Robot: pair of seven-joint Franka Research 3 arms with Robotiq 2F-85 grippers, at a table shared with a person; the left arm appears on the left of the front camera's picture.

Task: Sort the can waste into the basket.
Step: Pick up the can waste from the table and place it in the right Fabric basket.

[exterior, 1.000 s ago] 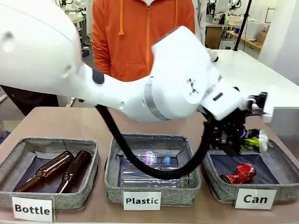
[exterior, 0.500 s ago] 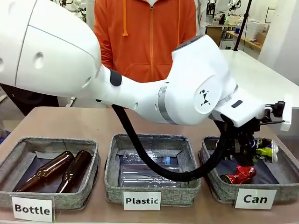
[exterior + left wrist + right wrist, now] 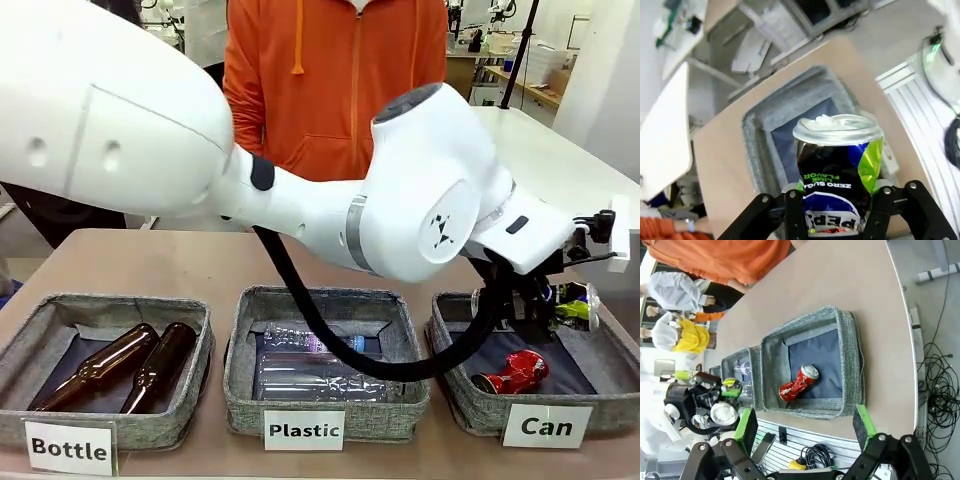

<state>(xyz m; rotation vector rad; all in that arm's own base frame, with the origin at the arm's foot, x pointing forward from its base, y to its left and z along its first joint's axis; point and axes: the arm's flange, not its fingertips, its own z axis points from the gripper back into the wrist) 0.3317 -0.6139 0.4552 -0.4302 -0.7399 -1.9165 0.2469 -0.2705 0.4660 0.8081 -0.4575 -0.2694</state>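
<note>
Front view puts your left arm reaching across the table from nine o'clock to the far right, where the left gripper (image 3: 535,305) hangs above the "Can" basket (image 3: 470,405) with its jaws clamped on the black can (image 3: 572,300), which lies sideways in the grip with a silver end facing three o'clock. The red can (image 3: 512,372) lies crumpled on the dark lining inside that basket, toward its front. In your left wrist view the black can (image 3: 837,165) stands between the fingers (image 3: 796,212), silver top at twelve o'clock, green and blue print on its dented side, and the basket (image 3: 757,150) lies beneath it. Your right wrist view looks down from well above: the right gripper (image 3: 805,430) has its jaws wide apart and holds nothing, the red can (image 3: 799,383) rests in the basket (image 3: 852,365), and the left gripper (image 3: 715,407) with its can sits at eight o'clock.
</note>
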